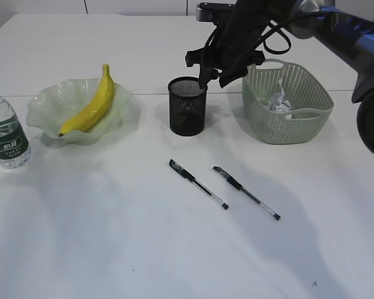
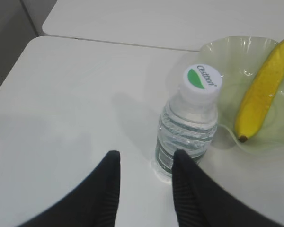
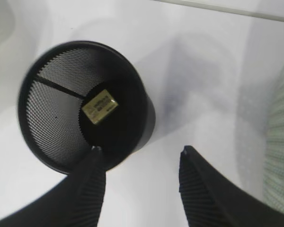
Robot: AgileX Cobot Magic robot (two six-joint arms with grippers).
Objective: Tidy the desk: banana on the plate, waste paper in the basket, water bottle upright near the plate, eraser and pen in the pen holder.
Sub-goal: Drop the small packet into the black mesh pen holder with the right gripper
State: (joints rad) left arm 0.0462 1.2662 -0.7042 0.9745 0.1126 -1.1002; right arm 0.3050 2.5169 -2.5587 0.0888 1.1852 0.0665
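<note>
banana (image 1: 90,106): lies lengthwise in the pale green wavy-edged plate (image 1: 47,99), stem end pointing up and away from the camera.
water bottle (image 1: 6,134): stands upright at the left edge of the desk, just beside the plate; white cap on, label facing front.
waste paper (image 1: 279,99): crumpled white wad inside the green lattice basket (image 1: 299,121) at the right.
pen holder (image 1: 187,107): black mesh cup between plate and basket, upright.
eraser (image 3: 100,106): small yellowish block with a printed label, lying on the floor of the pen holder — seen from above in the right wrist view.
pens: two black-capped pens on the bare desk in front of the holder, roughly parallel, near each other but not touching — left pen (image 1: 198,184), right pen (image 1: 245,192).
left gripper (image 2: 146,165): fingers apart and empty; the right-hand finger is well above the desk, overlapping the bottle's lower part only in the left wrist view, whether it touches i cannot tell.
right gripper (image 3: 139,152): above the holder's rim on its basket side, fingers spread, nothing between them.
</note>
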